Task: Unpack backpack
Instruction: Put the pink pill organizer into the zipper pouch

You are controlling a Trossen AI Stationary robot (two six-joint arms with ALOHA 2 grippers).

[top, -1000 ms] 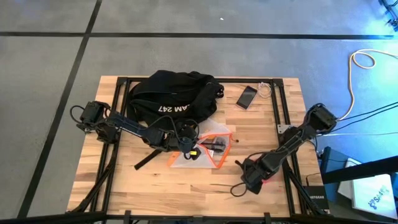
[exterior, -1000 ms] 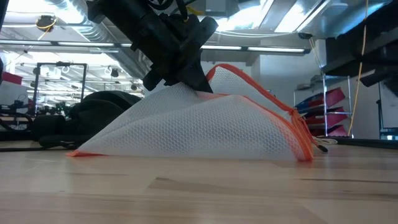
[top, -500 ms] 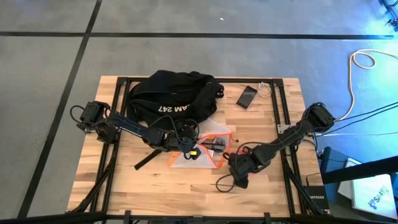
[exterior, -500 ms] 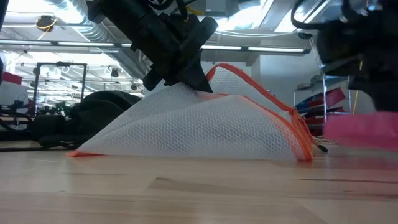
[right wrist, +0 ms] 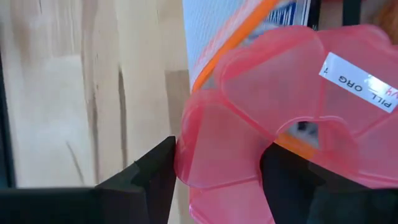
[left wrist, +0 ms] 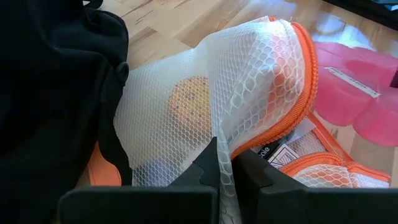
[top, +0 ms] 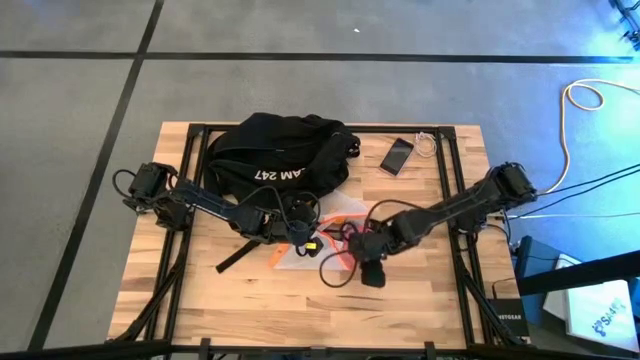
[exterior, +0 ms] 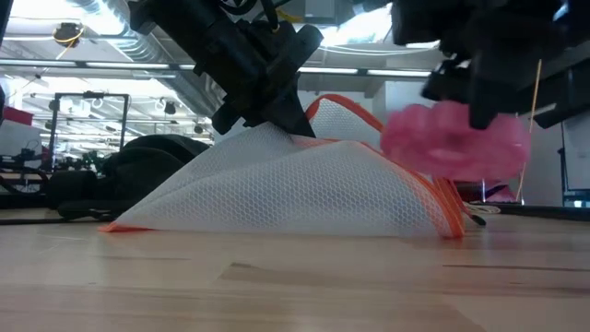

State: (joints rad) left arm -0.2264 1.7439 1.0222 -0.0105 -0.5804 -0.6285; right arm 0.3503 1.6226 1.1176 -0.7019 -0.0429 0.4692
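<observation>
Two hands work at a mesh pouch on the counter

The right hand point(right wrist: 217, 180) holds a pink pill box point(right wrist: 280, 112) over the pouch's edge. The left hand point(left wrist: 225, 171) pinches the white mesh pouch point(left wrist: 249, 81), fingers closed. Behind them, the backpack point(top: 275, 155) lies on the counter point(top: 250, 300).

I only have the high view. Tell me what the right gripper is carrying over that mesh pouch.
Observer: The right gripper is gripping a translucent pink pill organizer with a white label.
Operator: Report the left gripper.
Observer: The left gripper is shut, pinching the white mesh pouch into a tent.
Operator: Say what is inside the pouch.
Observer: An orange round item shows through the mesh; I cannot tell what it is.
</observation>
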